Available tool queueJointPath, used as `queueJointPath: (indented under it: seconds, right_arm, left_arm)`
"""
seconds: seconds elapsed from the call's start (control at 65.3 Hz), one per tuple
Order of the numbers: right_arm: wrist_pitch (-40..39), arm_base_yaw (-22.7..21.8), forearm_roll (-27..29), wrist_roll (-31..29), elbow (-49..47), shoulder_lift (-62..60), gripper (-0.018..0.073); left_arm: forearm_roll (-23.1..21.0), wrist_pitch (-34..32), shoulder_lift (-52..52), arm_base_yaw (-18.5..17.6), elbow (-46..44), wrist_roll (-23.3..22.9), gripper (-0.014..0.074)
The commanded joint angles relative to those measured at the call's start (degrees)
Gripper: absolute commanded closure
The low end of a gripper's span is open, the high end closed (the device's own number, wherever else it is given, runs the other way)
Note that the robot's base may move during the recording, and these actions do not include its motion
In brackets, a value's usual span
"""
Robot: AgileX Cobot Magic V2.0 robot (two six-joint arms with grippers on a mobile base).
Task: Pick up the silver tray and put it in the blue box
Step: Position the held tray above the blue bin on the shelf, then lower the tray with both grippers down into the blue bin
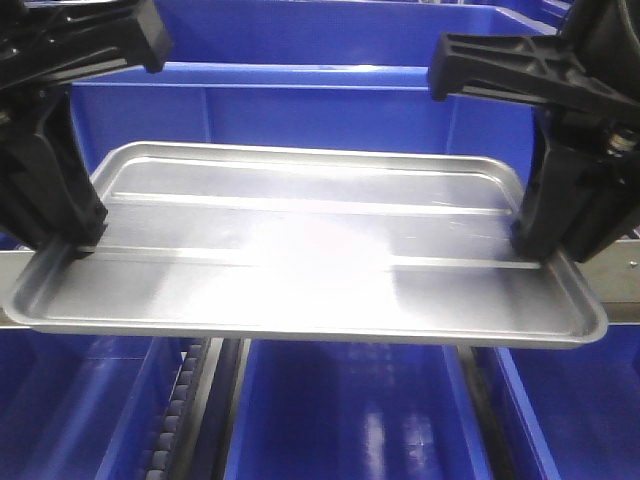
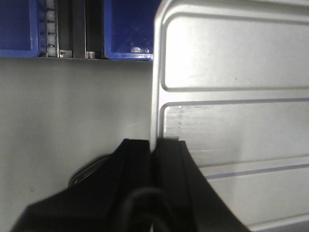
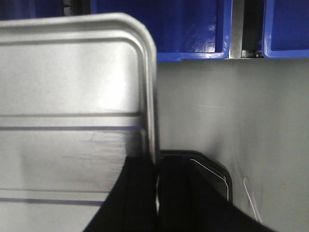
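Observation:
The silver tray (image 1: 300, 250) is held level in the air, empty, with two raised ridges along it. My left gripper (image 1: 75, 238) is shut on its left rim and my right gripper (image 1: 535, 250) is shut on its right rim. The left wrist view shows my left gripper (image 2: 154, 142) pinching the tray (image 2: 231, 96) edge, one jaw on each side. The right wrist view shows my right gripper (image 3: 157, 166) pinching the tray (image 3: 72, 96) edge likewise. The blue box (image 1: 300, 100) stands just behind the tray, its rolled rim above the tray's far edge.
More blue crates (image 1: 350, 420) lie below the tray in front, separated by a roller rail (image 1: 180, 410). A grey surface (image 2: 72, 106) lies under both wrists. A dark rounded object (image 3: 207, 169) lies beside my right gripper.

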Motion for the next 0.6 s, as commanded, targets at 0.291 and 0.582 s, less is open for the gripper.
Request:
queueJointPath:
  seconds: [0.291, 0.582]
  right_arm:
    - [0.4, -0.35, -3.34, -0.04, -1.18, -1.61, 0.05]
    - [0.35, -0.35, -3.34, -0.04, -1.18, -1.61, 0.05]
  left_arm:
    - [2.13, 0.63, -1.61, -0.24, -1.25, -0.11, 0.07]
    - [2.13, 0.52, -1.61, -0.24, -1.25, -0.11, 0.07]
